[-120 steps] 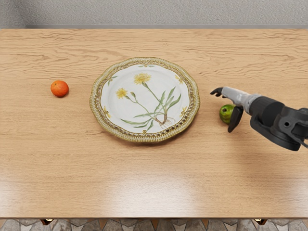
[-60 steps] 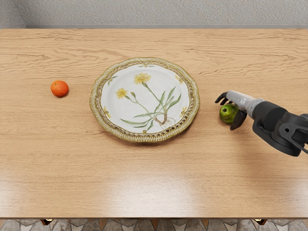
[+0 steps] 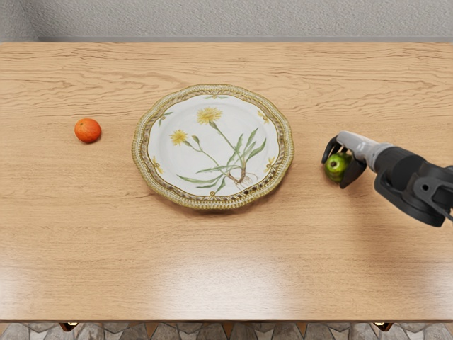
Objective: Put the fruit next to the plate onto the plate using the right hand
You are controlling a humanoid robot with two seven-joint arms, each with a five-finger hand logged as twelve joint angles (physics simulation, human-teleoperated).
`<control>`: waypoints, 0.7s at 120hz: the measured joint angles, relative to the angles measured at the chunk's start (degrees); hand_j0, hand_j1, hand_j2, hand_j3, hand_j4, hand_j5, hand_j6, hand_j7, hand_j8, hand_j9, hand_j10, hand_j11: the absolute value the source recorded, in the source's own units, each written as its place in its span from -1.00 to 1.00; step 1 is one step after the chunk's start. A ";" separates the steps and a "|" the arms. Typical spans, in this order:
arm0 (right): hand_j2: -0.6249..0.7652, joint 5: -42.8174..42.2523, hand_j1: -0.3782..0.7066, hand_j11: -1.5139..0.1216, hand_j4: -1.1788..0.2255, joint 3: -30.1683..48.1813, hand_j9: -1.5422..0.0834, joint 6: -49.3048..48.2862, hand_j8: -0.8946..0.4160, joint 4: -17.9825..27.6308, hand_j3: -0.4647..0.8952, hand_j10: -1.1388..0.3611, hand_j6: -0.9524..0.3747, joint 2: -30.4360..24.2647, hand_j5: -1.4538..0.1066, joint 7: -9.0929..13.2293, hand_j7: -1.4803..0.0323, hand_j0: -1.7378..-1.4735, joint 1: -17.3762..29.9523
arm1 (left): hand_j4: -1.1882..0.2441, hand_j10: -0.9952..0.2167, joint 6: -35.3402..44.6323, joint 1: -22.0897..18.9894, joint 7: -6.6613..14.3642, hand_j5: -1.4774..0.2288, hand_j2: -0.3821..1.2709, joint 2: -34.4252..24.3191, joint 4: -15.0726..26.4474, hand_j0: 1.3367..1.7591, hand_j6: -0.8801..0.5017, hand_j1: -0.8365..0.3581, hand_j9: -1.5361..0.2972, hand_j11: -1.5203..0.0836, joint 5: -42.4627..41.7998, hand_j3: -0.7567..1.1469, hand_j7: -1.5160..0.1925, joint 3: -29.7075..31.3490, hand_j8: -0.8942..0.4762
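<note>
Closing in now: the right hand [image 3: 349, 150], grey casing with dark fingers [image 3: 352, 173], is curled snug around the fruit [image 3: 335, 166] and pinches it from both sides. It's a small, glossy green ball on the table [image 3: 226, 269], near the plate [image 3: 141, 152] at its three o'clock, clear of the rim. The plate is round and white, painted with yellow flowers inside a lacy gold border. At its nine o'clock, well apart, sits a round orange [image 3: 88, 130]. The tabletop is pale, grained wood. Half a second ago those fingers stood wider, and a second ago they were splayed open.
</note>
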State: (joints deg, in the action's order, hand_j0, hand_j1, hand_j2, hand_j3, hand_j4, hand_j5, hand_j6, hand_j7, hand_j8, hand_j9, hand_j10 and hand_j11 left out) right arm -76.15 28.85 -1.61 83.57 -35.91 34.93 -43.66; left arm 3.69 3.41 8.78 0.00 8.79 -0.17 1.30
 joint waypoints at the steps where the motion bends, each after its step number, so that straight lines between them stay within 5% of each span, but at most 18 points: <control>1: 0.13 0.07 0.04 -0.26 -0.25 0.15 -0.20 -0.03 -0.12 0.00 -0.32 -0.14 -0.23 -0.01 -0.26 0.00 -0.17 -0.35 -0.01 | 0.63 0.61 0.00 0.01 0.00 0.71 -0.53 0.00 0.00 0.52 0.25 0.95 0.65 0.87 0.00 -0.21 0.75 0.00 0.28; 84: -0.07 10.43 -0.24 -0.41 -0.27 13.41 -0.33 -5.05 -0.25 4.21 -0.32 -0.25 -0.33 2.45 -0.41 0.00 -0.26 -0.33 -1.36 | 0.63 0.61 0.00 -0.03 0.00 0.71 -0.53 0.00 0.00 0.52 0.25 0.95 0.65 0.87 0.00 -0.21 0.75 0.00 0.28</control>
State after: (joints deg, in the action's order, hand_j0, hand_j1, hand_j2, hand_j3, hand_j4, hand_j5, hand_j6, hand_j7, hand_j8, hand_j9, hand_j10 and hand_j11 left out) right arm -65.72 42.26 -6.67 87.78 -33.46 34.93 -45.02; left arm 3.69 3.39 8.79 0.00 8.79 -0.17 1.31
